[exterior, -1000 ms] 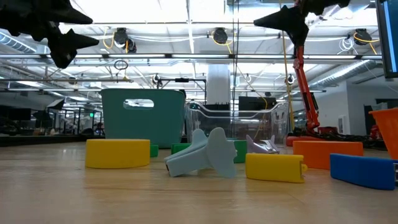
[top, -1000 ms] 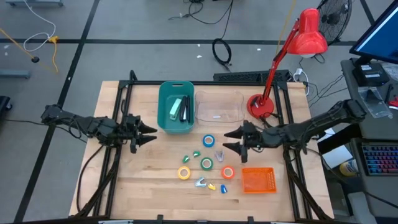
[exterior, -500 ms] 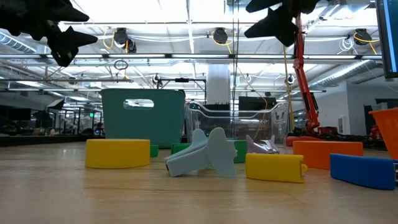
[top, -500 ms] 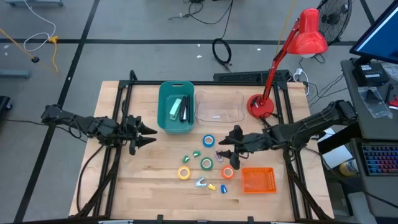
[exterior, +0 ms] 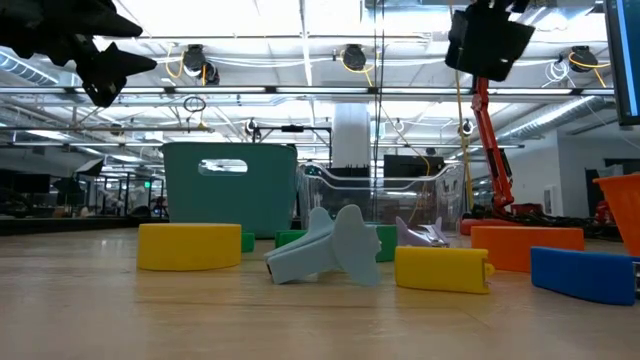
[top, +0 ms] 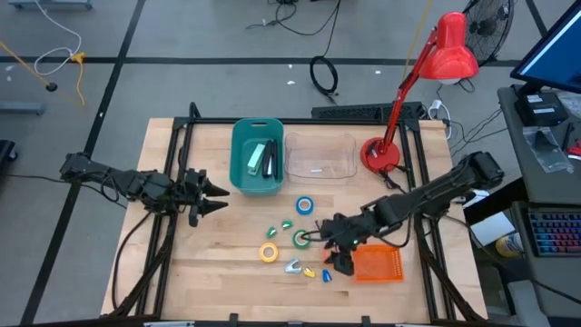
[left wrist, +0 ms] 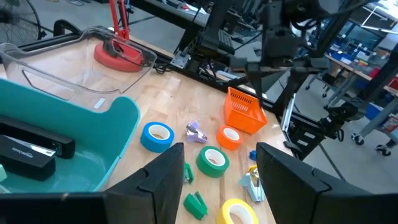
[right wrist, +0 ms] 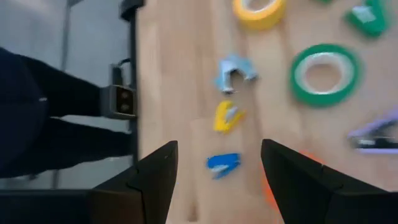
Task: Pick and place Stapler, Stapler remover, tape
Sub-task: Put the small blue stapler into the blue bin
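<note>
Blue tape, green tape and yellow tape lie flat on the table. The orange tape shows in the left wrist view; in the high view my right arm covers it. Small staple removers lie among them: light blue, yellow, blue. Two staplers lie in the teal bin. My right gripper hangs open above the removers and the orange tape, touching nothing. My left gripper waits open in the air, left of the bin.
A clear container stands right of the teal bin. An orange basket sits near the near right corner, beside my right gripper. A red lamp stands at the far right. Bare wood lies left of the tapes.
My right gripper has swung from beside the blue tape toward the near edge, ending over the orange tape and the removers, and has tipped to point down at the table. It has stayed open. No object has moved.
</note>
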Robot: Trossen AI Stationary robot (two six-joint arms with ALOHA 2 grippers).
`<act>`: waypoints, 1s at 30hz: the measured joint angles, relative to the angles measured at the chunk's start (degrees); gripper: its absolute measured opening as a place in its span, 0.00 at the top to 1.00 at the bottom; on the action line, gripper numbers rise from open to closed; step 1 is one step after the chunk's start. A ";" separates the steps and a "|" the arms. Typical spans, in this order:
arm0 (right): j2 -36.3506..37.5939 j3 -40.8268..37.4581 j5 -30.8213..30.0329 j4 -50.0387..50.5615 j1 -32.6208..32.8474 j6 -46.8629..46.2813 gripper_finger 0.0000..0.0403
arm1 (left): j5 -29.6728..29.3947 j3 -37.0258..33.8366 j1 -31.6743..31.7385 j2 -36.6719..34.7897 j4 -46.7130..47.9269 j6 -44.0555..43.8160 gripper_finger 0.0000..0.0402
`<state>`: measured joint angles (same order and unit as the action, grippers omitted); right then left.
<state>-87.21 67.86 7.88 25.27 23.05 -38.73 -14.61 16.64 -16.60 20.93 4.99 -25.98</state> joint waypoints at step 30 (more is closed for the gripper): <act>-8.14 1.74 8.63 -5.32 2.45 -26.86 0.44 | 5.79 0.00 0.00 0.00 2.19 1.22 0.50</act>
<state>-95.35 69.60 16.51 19.95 25.50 -65.59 -8.82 16.64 -16.60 20.93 7.19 -24.76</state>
